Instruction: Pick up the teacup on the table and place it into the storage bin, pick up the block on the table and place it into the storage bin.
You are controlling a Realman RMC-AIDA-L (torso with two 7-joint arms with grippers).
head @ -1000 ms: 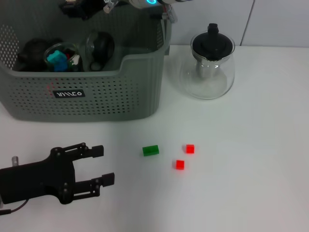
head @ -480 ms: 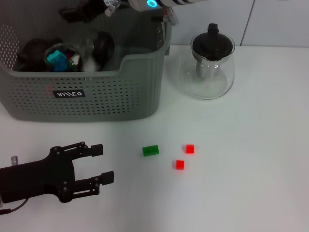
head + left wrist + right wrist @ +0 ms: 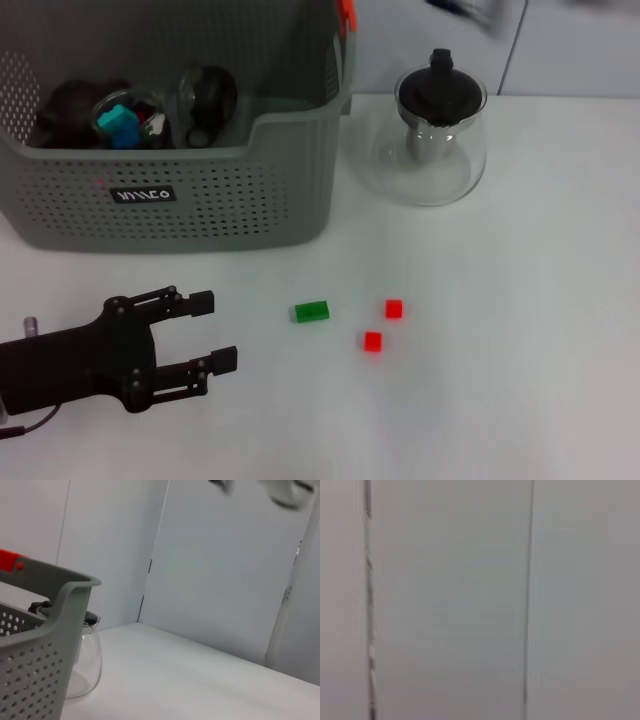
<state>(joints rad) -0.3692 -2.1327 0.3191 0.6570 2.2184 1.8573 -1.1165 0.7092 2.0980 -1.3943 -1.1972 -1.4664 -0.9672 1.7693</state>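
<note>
The grey perforated storage bin [image 3: 260, 190] stands at the back left, and its corner also shows at the left of the left wrist view [image 3: 45, 630]. Inside it a clear glass teacup [image 3: 203, 98] lies beside another glass holding a teal piece [image 3: 117, 122]. On the table in front lie a green block [image 3: 312, 312] and two small red blocks [image 3: 394, 309] [image 3: 372, 341]. My black left gripper [image 3: 215, 330] rests low near the front left, open and holding nothing, a hand's width left of the green block. Only a blurred part of the right arm [image 3: 478, 12] shows at the top edge.
A glass teapot [image 3: 440, 130] with a black lid stands right of the bin, also seen in the left wrist view [image 3: 85, 655]. An orange tab [image 3: 346, 12] sits on the bin's back right corner. The right wrist view shows only wall panels.
The right arm has swung from above the bin's back away to the upper right. The teacup now lies still in the bin. My left gripper has barely moved.
</note>
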